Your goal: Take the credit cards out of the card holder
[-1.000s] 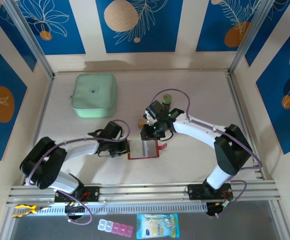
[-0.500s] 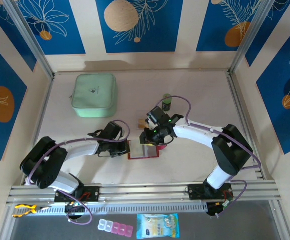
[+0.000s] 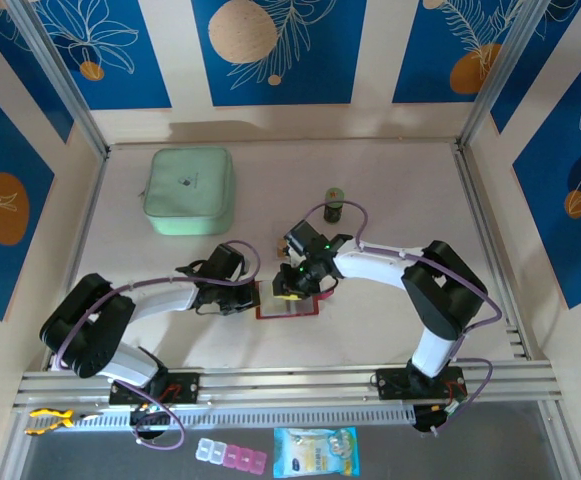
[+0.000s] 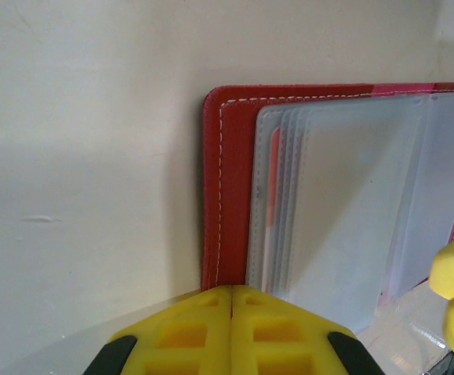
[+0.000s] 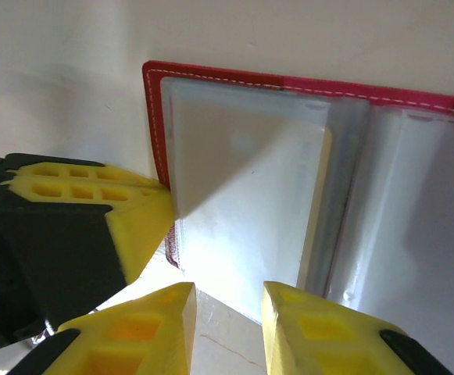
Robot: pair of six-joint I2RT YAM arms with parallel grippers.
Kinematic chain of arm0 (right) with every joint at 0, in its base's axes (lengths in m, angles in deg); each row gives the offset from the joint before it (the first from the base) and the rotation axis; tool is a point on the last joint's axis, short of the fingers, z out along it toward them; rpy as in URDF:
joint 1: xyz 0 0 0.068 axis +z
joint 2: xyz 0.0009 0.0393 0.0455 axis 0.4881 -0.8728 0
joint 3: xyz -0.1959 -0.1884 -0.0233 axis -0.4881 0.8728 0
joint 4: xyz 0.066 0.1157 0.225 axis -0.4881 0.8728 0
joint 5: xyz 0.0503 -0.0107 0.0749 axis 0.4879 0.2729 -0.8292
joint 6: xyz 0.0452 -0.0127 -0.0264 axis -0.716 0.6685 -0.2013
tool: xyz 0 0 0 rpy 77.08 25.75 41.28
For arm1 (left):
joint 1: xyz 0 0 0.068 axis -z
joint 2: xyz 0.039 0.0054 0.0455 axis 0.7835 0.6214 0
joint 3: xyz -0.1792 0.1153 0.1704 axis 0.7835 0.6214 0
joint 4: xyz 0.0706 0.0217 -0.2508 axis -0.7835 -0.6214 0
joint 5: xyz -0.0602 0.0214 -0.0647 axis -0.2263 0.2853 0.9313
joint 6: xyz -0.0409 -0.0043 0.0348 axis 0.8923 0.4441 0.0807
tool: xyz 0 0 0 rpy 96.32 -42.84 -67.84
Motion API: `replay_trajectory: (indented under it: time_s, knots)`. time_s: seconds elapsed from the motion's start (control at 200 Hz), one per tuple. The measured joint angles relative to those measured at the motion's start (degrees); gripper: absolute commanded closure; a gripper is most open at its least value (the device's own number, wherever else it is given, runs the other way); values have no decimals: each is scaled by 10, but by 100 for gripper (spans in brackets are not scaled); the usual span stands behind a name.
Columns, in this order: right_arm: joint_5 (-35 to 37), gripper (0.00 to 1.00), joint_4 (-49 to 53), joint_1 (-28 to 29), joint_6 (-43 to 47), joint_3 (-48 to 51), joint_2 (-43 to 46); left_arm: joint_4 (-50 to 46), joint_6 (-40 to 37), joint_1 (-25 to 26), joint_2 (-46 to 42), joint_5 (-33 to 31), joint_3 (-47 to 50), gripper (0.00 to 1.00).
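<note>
Dark-red, white-stitched card holder (image 4: 211, 195) lying open; several clear glossy sleeves (image 4: 352, 203), one orange card (image 4: 273, 187) edge inside. At its edge, left gripper (image 4: 232, 297) pressed together; over it, right gripper (image 5: 228, 298) slightly apart.

White glossy links join bulky black joint housings on the left arm (image 3: 160, 295), lower left, and the right arm (image 3: 380, 262), centre right. Purple cables (image 3: 362, 214) loop along both. A green light (image 3: 322, 243) glows at the right wrist. The left tool (image 4: 232, 293) and right tool (image 5: 227, 297) carry bright yellow fingers (image 5: 133, 336) with square moulded pockets.
</note>
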Motion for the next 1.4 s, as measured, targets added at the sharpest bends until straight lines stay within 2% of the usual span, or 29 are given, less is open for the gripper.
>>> replay_trajectory:
  time_s: [0.59, 1.205, 1.401]
  knots:
    - [0, 74, -11, 5, 0, -5, -35, -1, -4, 0, -1, 0, 0, 98]
    - [41, 74, 28, 5, 7, -8, -32, -6, -4, 1, -4, -5, 0, 98]
    - [41, 74, 28, 5, 10, -6, -32, -37, -5, 1, -22, -20, 0, 95]
